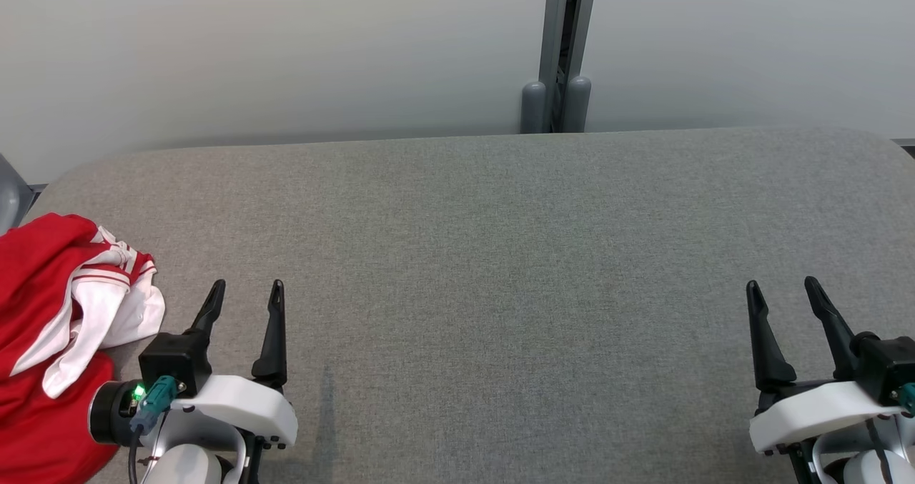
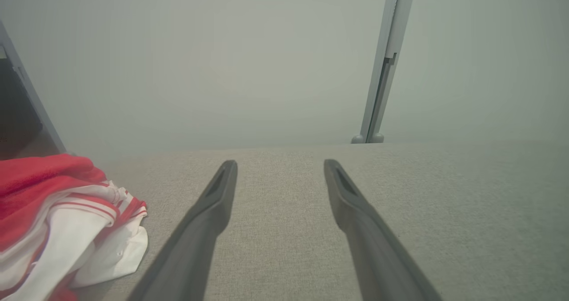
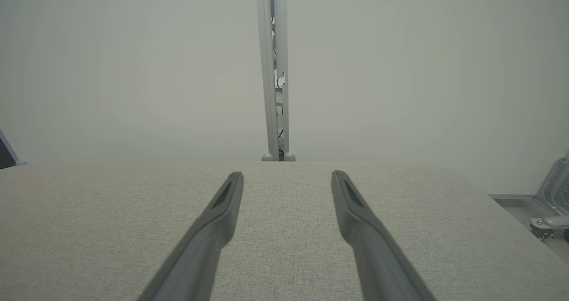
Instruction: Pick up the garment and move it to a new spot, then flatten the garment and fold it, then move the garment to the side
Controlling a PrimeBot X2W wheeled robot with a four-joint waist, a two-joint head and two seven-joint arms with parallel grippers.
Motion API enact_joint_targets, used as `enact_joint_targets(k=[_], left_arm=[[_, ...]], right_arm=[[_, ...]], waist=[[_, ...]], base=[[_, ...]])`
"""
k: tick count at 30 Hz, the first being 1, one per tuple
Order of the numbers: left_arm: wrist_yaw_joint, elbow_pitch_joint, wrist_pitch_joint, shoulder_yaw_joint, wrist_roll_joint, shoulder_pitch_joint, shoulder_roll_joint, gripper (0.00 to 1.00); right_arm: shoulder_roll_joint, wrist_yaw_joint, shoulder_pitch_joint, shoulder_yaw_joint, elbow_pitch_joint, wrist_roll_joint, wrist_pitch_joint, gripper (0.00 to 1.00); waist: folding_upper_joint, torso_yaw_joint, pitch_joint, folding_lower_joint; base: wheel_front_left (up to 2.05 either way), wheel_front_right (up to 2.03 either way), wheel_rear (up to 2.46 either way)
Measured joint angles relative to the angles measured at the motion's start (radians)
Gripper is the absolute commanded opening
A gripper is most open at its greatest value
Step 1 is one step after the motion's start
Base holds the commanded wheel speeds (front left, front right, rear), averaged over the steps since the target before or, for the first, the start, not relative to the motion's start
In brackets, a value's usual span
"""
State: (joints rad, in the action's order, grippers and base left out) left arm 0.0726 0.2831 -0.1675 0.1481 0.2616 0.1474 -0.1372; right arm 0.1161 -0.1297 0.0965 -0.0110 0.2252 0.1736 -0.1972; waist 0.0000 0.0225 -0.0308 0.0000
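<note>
Head view shows the wide grey padded surface, the crumpled red and white garment heaped on its left end, the left gripper over its near left part, fingers spread and empty, and the right gripper likewise spread over its near right part.

garment | cut off | left and bottom edges, head view
</note>
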Motion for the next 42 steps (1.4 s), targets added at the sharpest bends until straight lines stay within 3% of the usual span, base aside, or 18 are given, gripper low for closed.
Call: enact_joint_targets(k=[25,31,42], left_arm=[[0.017,0.03,-0.001,0.018,-0.02,0.023,-0.006,1.0],[0.021,0.029,-0.009,0.018,-0.011,0.033,-0.003,1.0],[0.03,0.055,-0.035,-0.009,0.03,0.044,-0.005,1.0]], right_arm=[[-0.003,0.0,-0.015,-0.014,-0.019,-0.004,0.003,1.0],[-0.002,0.0,-0.018,0.002,-0.043,-0.002,0.012,1.0],[-0.007,0.0,0.012,0.086,-0.067,0.013,0.025,1.0]], waist=[[0.0,0.026,-0.002,0.0],[0.0,0.087,-0.009,0.0],[0.0,0.29,-0.019,0.0]], base=[[0.0,0.0,0.0],[0.0,0.0,0.0],[0.0,0.0,0.0]])
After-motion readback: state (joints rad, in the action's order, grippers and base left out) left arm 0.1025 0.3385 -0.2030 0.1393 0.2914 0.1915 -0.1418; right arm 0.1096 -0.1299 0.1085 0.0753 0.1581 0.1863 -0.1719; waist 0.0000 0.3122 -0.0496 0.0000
